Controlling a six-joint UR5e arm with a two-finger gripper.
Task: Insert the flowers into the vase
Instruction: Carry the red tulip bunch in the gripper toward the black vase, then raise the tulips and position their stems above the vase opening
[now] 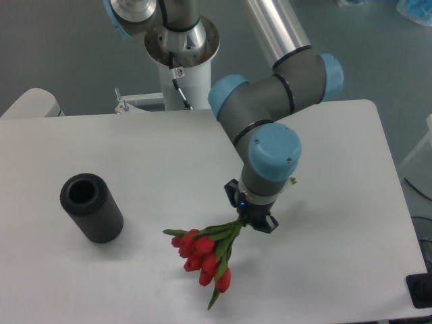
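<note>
The flowers [202, 255], a bound bunch of red tulip buds with green stems and leaves, hang low over the front middle of the table, buds pointing down-left. My gripper [250, 220] is shut on the stem ends at the bunch's upper right. The vase [90, 207], a matte black thick-walled cylinder with a round hole on top, stands at the left of the table, well apart from the bunch and the gripper.
The white table [337, 270] ends well to the right of the gripper. The arm's base column [181, 61] rises behind the table's far edge. A dark object [420, 290] sits off the table's right front corner.
</note>
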